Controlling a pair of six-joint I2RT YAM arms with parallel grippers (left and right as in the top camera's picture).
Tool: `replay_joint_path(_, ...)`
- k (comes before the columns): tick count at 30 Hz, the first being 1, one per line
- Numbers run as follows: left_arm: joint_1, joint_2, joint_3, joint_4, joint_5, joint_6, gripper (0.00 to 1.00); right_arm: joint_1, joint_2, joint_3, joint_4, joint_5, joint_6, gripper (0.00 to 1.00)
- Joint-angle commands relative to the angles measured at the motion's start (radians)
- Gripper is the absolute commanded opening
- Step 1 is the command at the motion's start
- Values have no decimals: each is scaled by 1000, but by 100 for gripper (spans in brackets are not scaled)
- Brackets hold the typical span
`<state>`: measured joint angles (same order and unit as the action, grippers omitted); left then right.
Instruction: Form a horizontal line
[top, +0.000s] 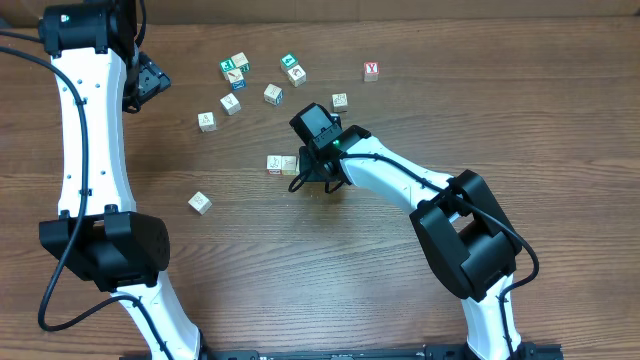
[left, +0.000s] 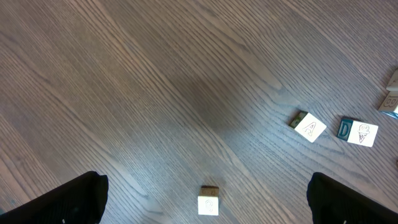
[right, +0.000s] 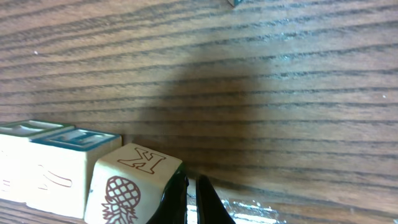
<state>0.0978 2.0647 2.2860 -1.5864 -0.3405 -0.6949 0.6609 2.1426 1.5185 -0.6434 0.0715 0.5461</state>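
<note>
Right wrist view gives us the right jaws pressed together, holding nothing, just beside a pineapple-printed cube (right: 127, 186). That cube ends the horizontal line (right: 59, 171), three cubes touching side by side on the bench (top: 300, 280). Overhead, we see the left jaws wide apart and empty at the far left, near loose cubes (top: 231, 103).

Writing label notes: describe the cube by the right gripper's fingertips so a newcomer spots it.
Near the table's middle, the right gripper, shut, sits at the right end of a row of pale cubes. The cube beside its fingertips is the end one. It shows a brown pineapple and a K, while its two neighbours have teal-edged tops.
</note>
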Motion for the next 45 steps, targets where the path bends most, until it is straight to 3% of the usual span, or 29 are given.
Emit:
replay_joint_path(1,-6,-8,13,-2,1,22,100,-2,11,12,14,18,-5,4)
replay_joint_path(21,-6,-8,13,-2,1,22,100,-2,11,13,-23,56,0,4)
replay_joint_path(36,-6,-8,13,-2,1,22,100,-2,11,13,-120,-174,42,4)
replay_joint_path(45,-6,-8,13,-2,1,22,100,-2,11,12,-143,-186,60,4)
